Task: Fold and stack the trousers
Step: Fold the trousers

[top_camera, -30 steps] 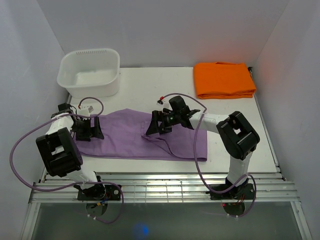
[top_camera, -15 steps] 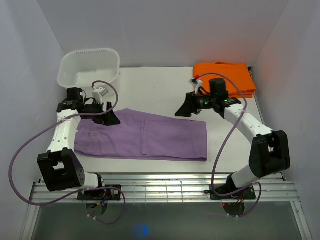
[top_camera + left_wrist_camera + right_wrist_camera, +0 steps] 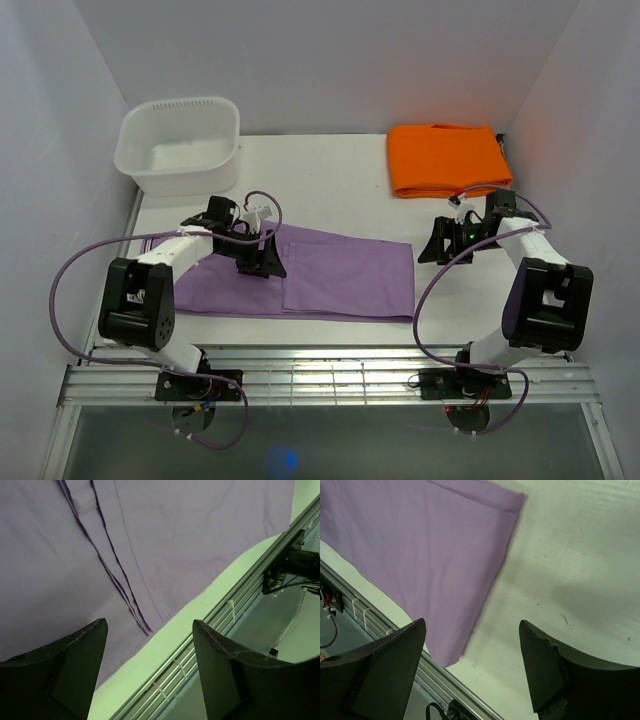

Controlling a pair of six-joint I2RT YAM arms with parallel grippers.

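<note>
Both open, empty: left hand [image 3: 262, 262] shifted over trousers [image 3: 345, 275] middle; right hand [image 3: 432, 250] now beside hem.

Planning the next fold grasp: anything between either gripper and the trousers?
Nothing visible. The left gripper is over the left half of the trousers, open and empty, only cloth below. The right gripper is over bare table just off their right edge, also open. The orange cloth and the basin sit at the far edge.

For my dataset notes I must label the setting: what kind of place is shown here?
Most likely a robotics lab test cell: plain white walls box in the table, the left arm and right arm stand on a metal rail, and the trousers lie out as practice cloth.
</note>
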